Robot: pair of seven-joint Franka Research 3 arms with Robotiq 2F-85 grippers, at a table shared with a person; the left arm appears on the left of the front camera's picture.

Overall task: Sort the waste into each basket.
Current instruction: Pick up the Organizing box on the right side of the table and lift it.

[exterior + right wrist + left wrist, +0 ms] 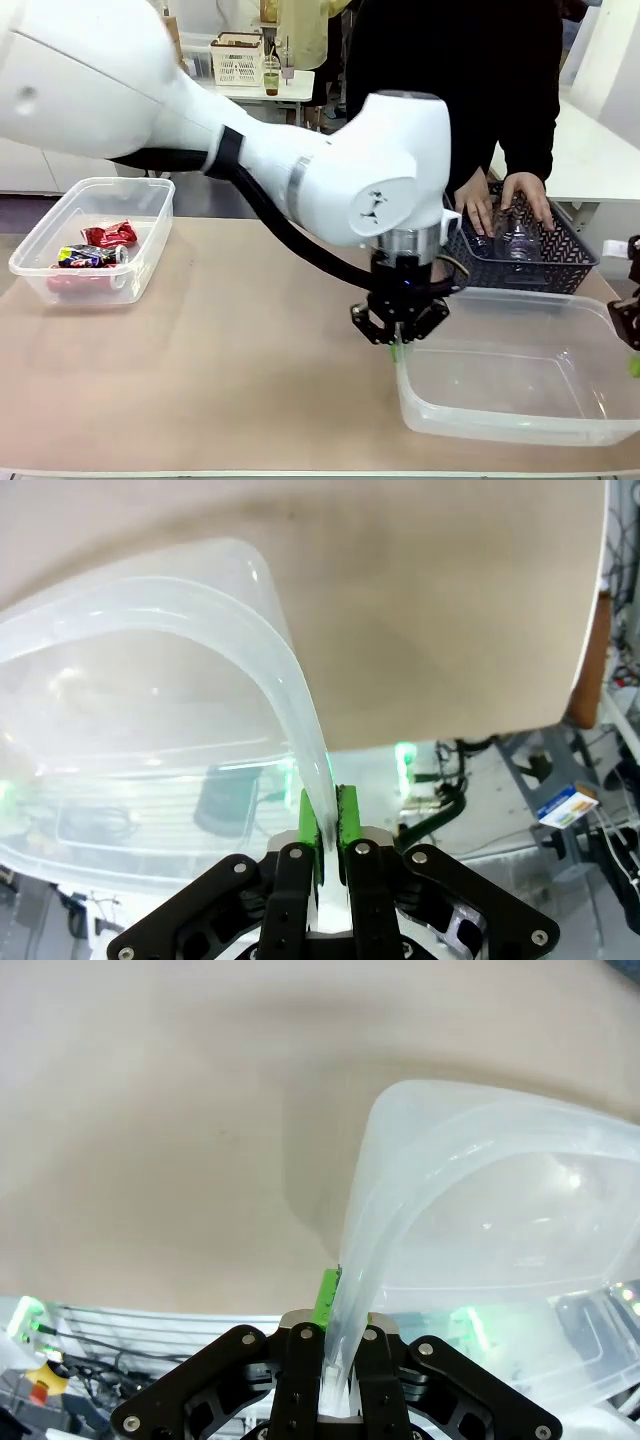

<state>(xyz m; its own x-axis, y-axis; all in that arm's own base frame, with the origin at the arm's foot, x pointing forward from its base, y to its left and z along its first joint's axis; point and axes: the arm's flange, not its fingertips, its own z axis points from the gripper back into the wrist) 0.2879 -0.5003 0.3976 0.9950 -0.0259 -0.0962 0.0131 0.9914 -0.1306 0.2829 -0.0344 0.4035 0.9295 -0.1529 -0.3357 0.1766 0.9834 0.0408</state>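
basket [520,385] rim pinched by left claw [398,345], right claw [632,345].

Open table [230,360] between tubs [520,395]

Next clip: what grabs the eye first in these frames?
Both grippers are pinching the rim of the same clear tub at the table's right: the left gripper at its near-left corner, the right gripper at its right end. It looks empty. The far-left tub already holds red cans and wrappers, and a person's hands rest in a dark lattice basket.
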